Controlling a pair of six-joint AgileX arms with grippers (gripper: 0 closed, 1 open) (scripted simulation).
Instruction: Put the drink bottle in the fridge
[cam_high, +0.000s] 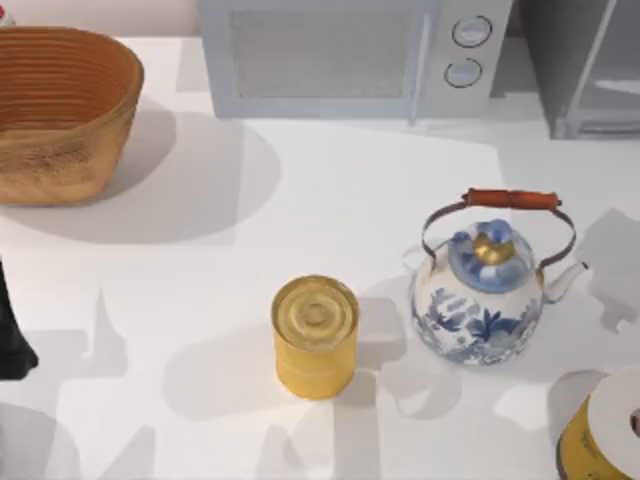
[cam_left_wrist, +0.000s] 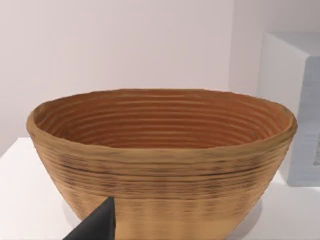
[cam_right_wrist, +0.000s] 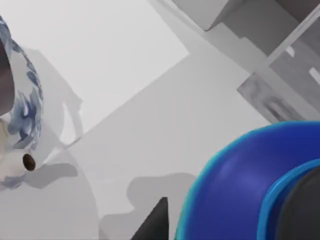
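The drink bottle (cam_right_wrist: 240, 190) is a rounded blue body looming large and close in the right wrist view. My right gripper (cam_right_wrist: 220, 220) is shut on it, and one dark fingertip (cam_right_wrist: 157, 222) lies against its side while the other is hidden behind the bottle. The fridge (cam_high: 590, 70) is a grey cabinet with a pale door panel at the table's back right corner; in the right wrist view the fridge (cam_right_wrist: 280, 75) lies some way beyond the bottle. My left arm (cam_high: 12, 340) stays parked at the table's left edge, with my left gripper (cam_left_wrist: 100, 227) facing the basket.
A blue-and-white kettle (cam_high: 485, 290) stands right of centre and a yellow can (cam_high: 315, 335) in the middle. A wicker basket (cam_high: 60, 110) sits back left, a light-grey microwave (cam_high: 350, 55) at the back. A round yellow thing with a white top (cam_high: 610, 430) is at the front right corner.
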